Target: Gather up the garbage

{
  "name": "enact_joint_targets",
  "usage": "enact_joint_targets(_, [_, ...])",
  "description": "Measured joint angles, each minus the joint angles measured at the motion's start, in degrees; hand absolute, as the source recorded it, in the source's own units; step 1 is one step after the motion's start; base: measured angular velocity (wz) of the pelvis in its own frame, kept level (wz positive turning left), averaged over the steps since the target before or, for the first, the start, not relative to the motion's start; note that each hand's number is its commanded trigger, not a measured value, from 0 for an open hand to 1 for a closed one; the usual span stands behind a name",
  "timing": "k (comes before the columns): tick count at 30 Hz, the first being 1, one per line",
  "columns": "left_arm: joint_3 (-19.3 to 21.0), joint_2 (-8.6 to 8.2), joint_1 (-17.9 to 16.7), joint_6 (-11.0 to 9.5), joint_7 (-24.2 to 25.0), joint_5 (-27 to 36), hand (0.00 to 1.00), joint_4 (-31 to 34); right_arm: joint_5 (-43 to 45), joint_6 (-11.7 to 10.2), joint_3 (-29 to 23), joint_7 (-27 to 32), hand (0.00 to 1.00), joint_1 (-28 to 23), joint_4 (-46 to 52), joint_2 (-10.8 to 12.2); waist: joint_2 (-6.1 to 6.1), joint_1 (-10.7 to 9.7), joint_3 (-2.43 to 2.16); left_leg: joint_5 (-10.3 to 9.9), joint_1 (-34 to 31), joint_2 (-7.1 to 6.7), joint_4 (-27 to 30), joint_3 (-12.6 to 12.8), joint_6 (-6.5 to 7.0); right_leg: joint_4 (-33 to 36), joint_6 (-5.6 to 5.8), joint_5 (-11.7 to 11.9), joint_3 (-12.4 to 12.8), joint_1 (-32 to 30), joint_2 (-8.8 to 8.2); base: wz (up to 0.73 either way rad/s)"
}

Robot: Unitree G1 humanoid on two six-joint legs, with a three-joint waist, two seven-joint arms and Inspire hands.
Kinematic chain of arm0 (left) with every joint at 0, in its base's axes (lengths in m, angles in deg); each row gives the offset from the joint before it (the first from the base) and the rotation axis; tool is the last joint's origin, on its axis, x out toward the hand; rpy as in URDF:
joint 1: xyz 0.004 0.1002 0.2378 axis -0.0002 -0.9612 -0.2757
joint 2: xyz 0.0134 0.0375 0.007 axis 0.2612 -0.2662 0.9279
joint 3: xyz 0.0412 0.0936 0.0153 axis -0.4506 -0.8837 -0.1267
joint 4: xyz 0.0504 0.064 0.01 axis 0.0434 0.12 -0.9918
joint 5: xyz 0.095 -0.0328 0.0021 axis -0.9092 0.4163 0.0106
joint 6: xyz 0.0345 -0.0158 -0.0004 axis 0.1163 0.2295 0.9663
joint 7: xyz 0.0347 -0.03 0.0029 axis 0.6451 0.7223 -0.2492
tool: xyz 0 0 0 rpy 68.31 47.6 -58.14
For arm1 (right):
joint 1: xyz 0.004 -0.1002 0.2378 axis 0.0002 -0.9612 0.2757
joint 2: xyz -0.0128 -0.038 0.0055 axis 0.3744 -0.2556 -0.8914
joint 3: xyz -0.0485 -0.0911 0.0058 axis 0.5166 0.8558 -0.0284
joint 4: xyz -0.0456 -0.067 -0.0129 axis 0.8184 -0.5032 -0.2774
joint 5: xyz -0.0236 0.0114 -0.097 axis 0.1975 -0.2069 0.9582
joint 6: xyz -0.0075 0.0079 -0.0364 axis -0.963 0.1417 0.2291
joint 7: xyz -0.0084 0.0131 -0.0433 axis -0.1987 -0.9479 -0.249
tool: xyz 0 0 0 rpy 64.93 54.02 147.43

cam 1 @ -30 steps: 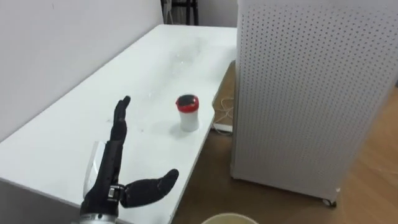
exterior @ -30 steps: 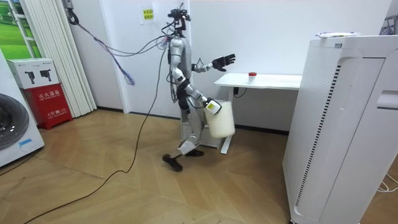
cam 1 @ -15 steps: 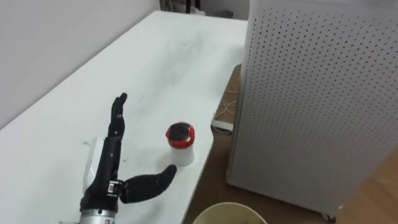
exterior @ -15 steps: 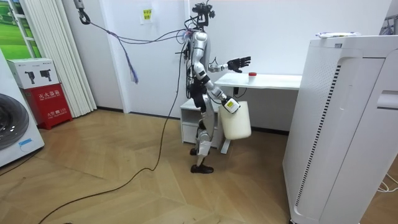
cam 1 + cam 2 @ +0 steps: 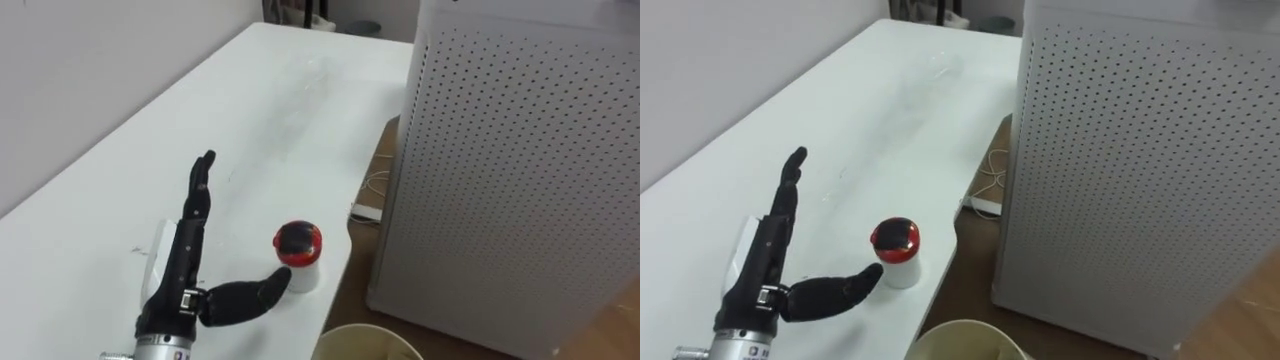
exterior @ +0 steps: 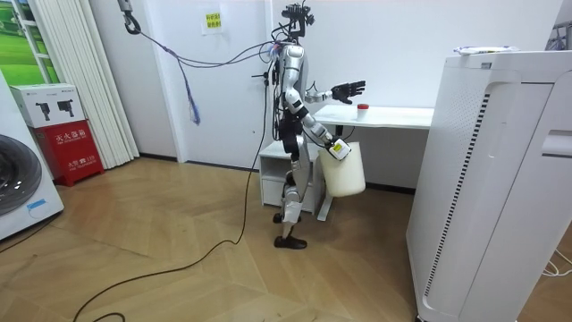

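On the table [image 5: 260,100], close to its edge, the red-lidded cup [image 5: 298,258] stands not yet grasped, the left hand [image 5: 180,285] beside it with fingers straight and spread, so lifting it and dropping it into the bucket [image 5: 370,343] below that edge are left.

I have walked up to the white table [image 5: 270,110] — a second ago I was mid-stride, short of its end. My left hand [image 5: 185,275], open with fingers straight, has come nearer the red-lidded cup [image 5: 298,257]; my thumb tip, well apart from it before, now sits just beside it. More of the cream bucket [image 5: 368,340] shows at the bottom edge.
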Motion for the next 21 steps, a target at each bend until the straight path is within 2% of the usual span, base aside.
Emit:
enact_joint_targets(9, [-0.8,0.04,-0.6,0.0,2.3,0.2,0.00,0.0,0.0,0.0,0.0,-0.1,1.00,0.0,0.2,0.0,0.07,-0.3,0.11,0.0,1.2,-0.08,-1.7,1.1,0.00,0.1,-0.10,0.1,0.0,0.0,0.07,-0.08])
enact_joint_targets(14, [-1.1,0.07,-0.6,0.3,2.6,2.8,0.00,-0.5,0.0,0.0,0.2,-0.1,1.00,-0.1,2.0,-0.1,0.13,-1.1,0.17,0.0,1.2,-0.01,-1.8,1.5,-0.02,-0.1,-0.17,0.1,0.0,-0.1,0.30,-0.03])
enact_joint_targets(18, [-3.0,0.40,-0.5,0.6,3.2,6.8,0.00,-3.8,0.0,0.0,0.5,-0.2,1.00,-0.3,2.2,-0.1,0.06,-1.5,0.21,0.0,1.4,0.03,-1.9,1.5,-0.03,-0.7,-0.24,0.2,0.3,0.2,0.37,-0.06])
enact_joint_targets(21, [-3.1,0.59,-0.5,1.1,4.5,8.8,0.00,-5.5,0.5,0.0,0.9,-0.3,1.00,-0.3,2.3,-0.1,-0.29,-1.9,0.45,0.0,1.9,0.13,-2.5,1.6,-0.06,-1.1,-0.28,0.2,0.3,0.5,0.50,-0.03])
